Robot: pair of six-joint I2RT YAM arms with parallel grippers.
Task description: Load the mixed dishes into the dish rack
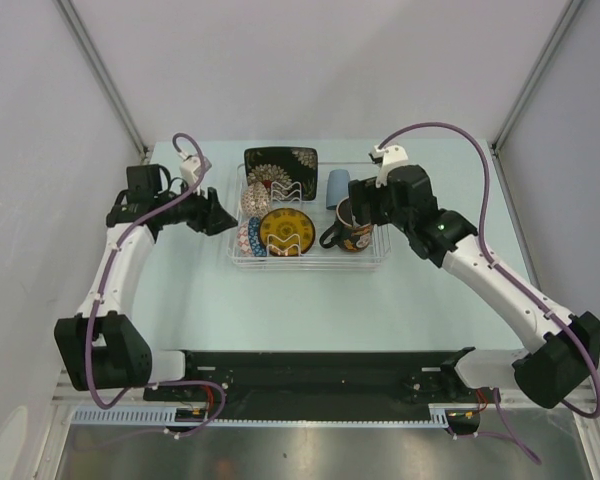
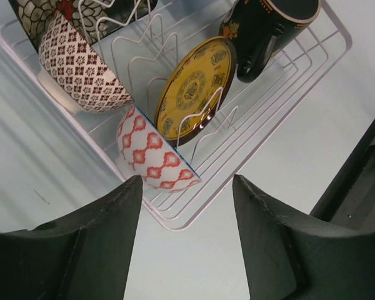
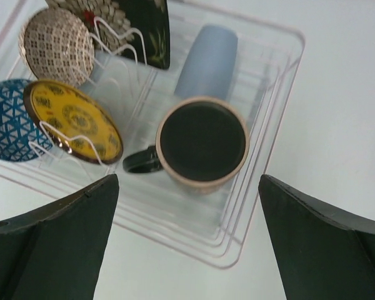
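- Right hand (image 3: 187, 179) gapes wide and empty above the mug (image 3: 202, 142) standing in the rack (image 1: 305, 262)
- Left hand (image 2: 186, 181) half open, empty, near the small bowl (image 2: 153, 153)

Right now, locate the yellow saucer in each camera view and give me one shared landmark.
Top external: the yellow saucer stands on edge at the near middle of the dish rack.
Left wrist: upper centre, leaning between wires.
Right wrist: left of centre.
Shared landmark: the dark mug, beside the saucer in all three views.
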